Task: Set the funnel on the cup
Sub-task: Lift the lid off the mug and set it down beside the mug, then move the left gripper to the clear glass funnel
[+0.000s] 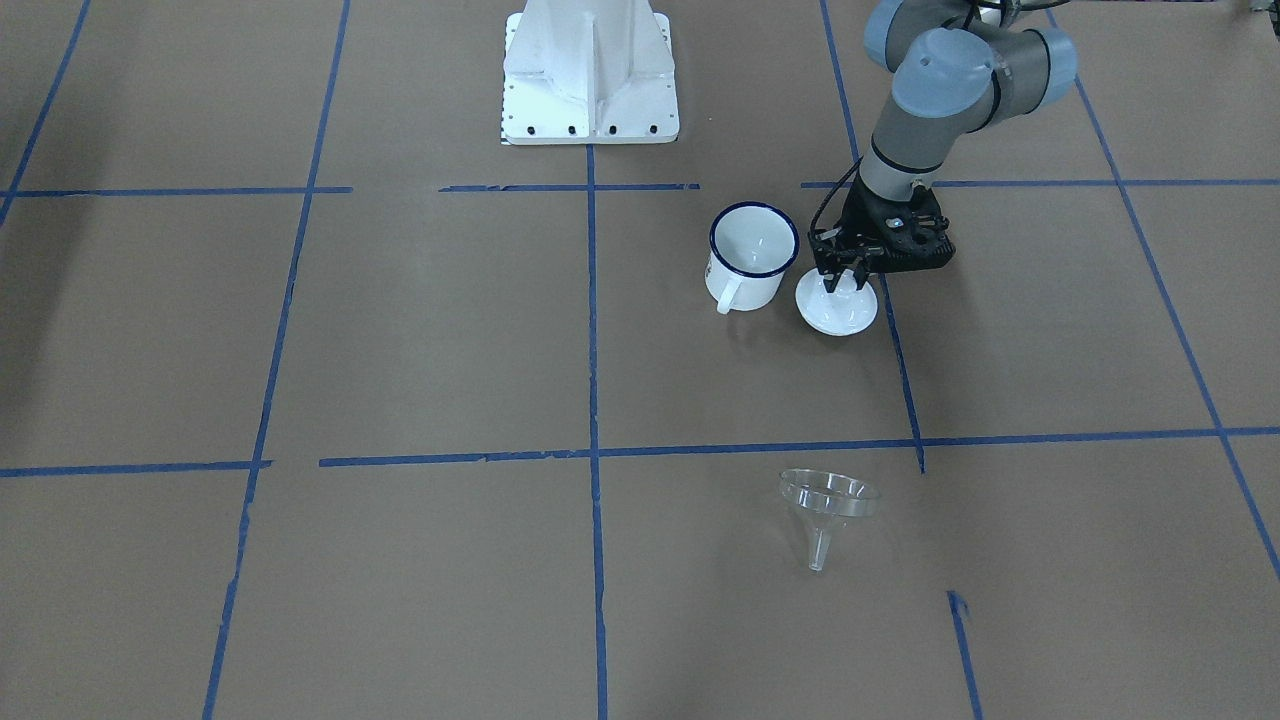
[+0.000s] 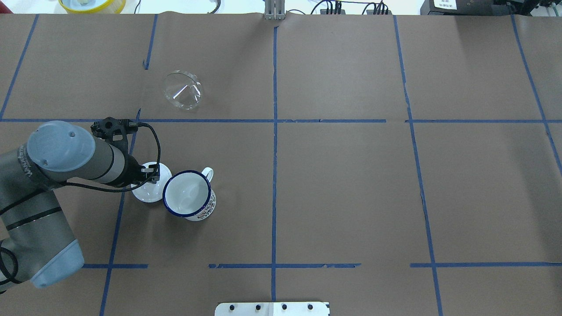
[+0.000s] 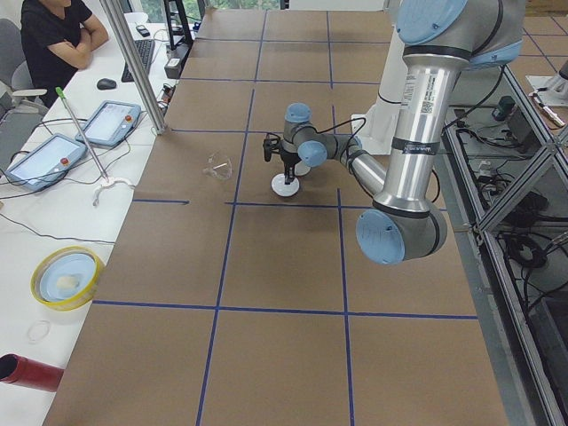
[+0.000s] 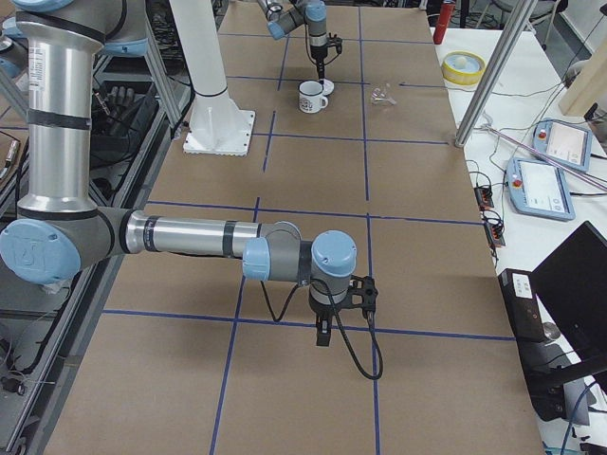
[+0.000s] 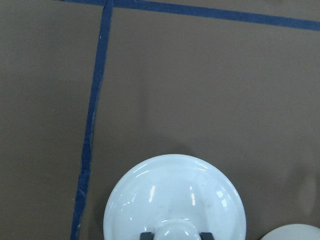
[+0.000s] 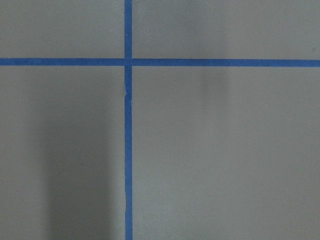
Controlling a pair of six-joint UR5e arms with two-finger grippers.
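Observation:
The clear funnel (image 1: 828, 500) (image 2: 182, 90) lies tipped on the brown table, far from the robot. The white mug with a dark blue rim (image 1: 752, 258) stands upright and open-topped (image 2: 189, 195). A round white knobbed lid (image 1: 838, 308) rests on the table right beside the mug. My left gripper (image 1: 840, 278) is down over the lid. In the left wrist view its fingers (image 5: 146, 235) are opening on either side of the knob. My right gripper (image 4: 322, 338) hangs over bare table far from these things, and I cannot tell whether it is open or shut.
The white robot pedestal (image 1: 590, 75) stands at the table's robot side. A yellow bowl (image 3: 62, 277), tablets and a seated operator (image 3: 53, 40) are on a side bench beyond the table edge. Blue tape lines cross the brown table.

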